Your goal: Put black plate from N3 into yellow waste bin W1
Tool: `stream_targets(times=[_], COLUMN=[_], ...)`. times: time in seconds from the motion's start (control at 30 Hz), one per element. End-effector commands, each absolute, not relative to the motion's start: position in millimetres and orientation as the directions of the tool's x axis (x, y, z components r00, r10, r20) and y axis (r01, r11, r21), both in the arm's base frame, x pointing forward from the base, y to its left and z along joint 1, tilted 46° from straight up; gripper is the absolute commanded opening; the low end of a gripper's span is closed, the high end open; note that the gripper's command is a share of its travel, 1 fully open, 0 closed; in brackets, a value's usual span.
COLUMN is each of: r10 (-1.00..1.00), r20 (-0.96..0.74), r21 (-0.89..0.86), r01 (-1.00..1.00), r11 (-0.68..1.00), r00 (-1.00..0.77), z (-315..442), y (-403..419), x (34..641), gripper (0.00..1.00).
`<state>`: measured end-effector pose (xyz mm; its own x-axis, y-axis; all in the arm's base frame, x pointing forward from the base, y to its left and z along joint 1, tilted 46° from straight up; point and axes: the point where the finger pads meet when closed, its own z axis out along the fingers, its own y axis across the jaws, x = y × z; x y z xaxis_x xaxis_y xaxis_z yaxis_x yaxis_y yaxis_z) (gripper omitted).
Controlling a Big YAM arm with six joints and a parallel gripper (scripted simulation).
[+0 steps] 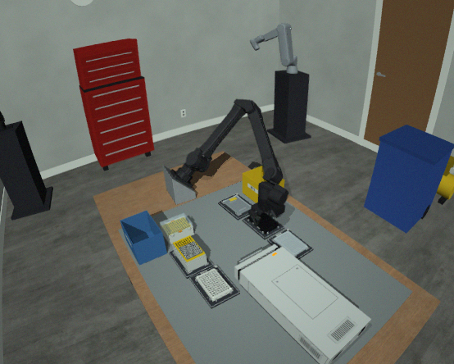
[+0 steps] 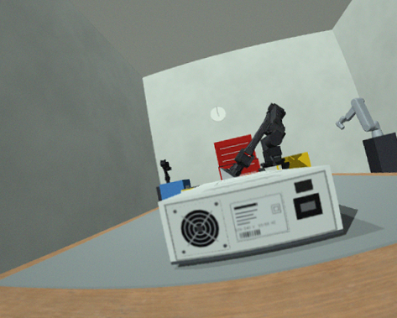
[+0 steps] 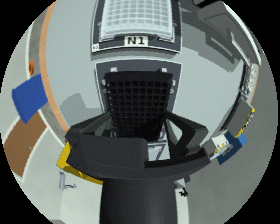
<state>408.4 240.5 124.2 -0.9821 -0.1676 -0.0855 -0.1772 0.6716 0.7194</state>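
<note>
On the grey-matted wooden counter (image 1: 229,246), the black six-joint arm (image 1: 262,135) reaches down over the middle nest of a diagonal row of three. Its pincer (image 1: 266,217) is clamped across the black gridded well plate (image 3: 138,100), fingers set wide on the plate's two long sides; the plate sits in its dark-framed square nest (image 1: 249,223), and whether it is lifted off the nest floor cannot be told. Just behind the arm's wrist stands the yellow box-shaped waste bin (image 1: 251,182), upright on the counter. In the wrist view, the neighbouring nest labelled N1 holds a white gridded plate (image 3: 136,5) directly beyond the black one. Nearer the front lies a long white instrument housing (image 1: 303,299), and a blue open-topped bin (image 1: 141,238) stands at the mat's left edge.
</note>
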Motion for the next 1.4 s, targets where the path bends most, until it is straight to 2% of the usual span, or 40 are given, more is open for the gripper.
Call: stream_targets(times=[0.0, 0.83, 0.97, 1.1, 1.37], r10=[-0.150, -0.152, -0.179, -0.151, -0.151], r20=[-0.128, -0.127, -0.096, -0.137, -0.135], r21=[0.718, 0.719, 0.720, 0.718, 0.718], r01=[-0.196, -0.197, -0.192, -0.203, -0.201], r11=[0.668, 0.667, 0.667, 0.666, 0.667], r00=[-0.980, -0.980, -0.979, -0.979, -0.979], z=[144, 153, 143, 163, 169], y=[233, 223, 229, 217, 209], x=[426, 426, 407, 426, 427], gripper=[0.00, 0.00, 0.00, 0.00, 0.00])
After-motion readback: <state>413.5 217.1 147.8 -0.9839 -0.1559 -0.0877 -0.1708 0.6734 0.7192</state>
